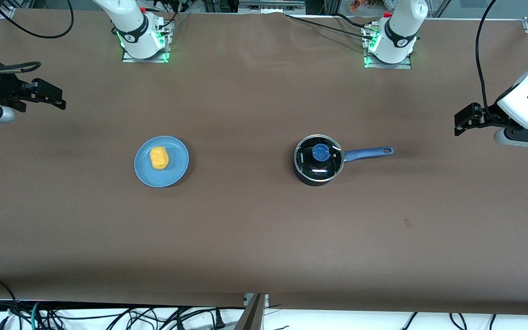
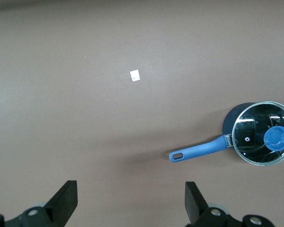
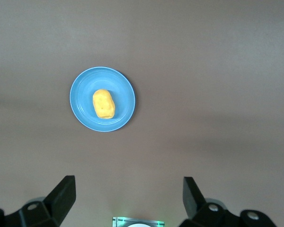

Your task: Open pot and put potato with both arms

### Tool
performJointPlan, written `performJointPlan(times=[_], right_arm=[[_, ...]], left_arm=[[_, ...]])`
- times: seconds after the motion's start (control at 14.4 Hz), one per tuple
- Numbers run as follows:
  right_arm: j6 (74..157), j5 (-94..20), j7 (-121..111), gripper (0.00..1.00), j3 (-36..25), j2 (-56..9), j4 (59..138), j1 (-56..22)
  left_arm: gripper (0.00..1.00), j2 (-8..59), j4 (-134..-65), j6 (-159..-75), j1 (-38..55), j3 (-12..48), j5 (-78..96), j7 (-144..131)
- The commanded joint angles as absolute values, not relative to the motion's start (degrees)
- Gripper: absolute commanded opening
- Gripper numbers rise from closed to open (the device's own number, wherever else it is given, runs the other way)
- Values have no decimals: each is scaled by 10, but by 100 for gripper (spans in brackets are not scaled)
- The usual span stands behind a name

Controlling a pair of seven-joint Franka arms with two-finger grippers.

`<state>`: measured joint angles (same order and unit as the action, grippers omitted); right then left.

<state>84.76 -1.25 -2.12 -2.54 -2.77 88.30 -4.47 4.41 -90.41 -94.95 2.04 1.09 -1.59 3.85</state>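
Brown table [image 1: 255, 238], cables along the edges, little else on it besides the task things. Pot [image 1: 318, 160] sits toward the left arm's end, glass lid [image 1: 319, 155] w/ blue knob [image 1: 321, 151] on it, handle [image 1: 368, 153] pointing at the left arm's end. Potato [image 1: 159, 157] lies on a blue plate [image 1: 174, 172] toward the right arm's end, well apart from the pot, about as near the front camera as it.

Left gripper [image 1: 458, 120] hangs over the table edge at its own end, near the handle tip but apart from it; jaws spread wide, nothing between them. Left wrist view shows pot [image 2: 234, 118] and lid [image 2: 262, 134] ahead of its fingers [image 2: 195, 201]. Right gripper [image 1: 60, 97] hovers over the other end, jaws wide too, empty; potato [image 3: 103, 103] and plate [image 3: 80, 101] lie ahead of it in the right wrist view.

Progress, as I judge it: nothing done yet. Lid on, potato untouched, both arms parked out at the ends. Left to do: lift lid by the knob (prob. left arm, it's closer), grab potato off the plate (right arm), carry it over, drop it in the pot.
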Motion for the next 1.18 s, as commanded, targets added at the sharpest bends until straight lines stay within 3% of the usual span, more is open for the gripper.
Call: performJointPlan(times=[0.0,1.11], right_arm=[[842,-19,-25,100,-24,-37,865,-43],[847,-20,-25,100,-24,-37,866,-43]], left_arm=[[100,51,-891,-943,25,11,-8,47],[100,49,-890,-917,24,24,0,-8]])
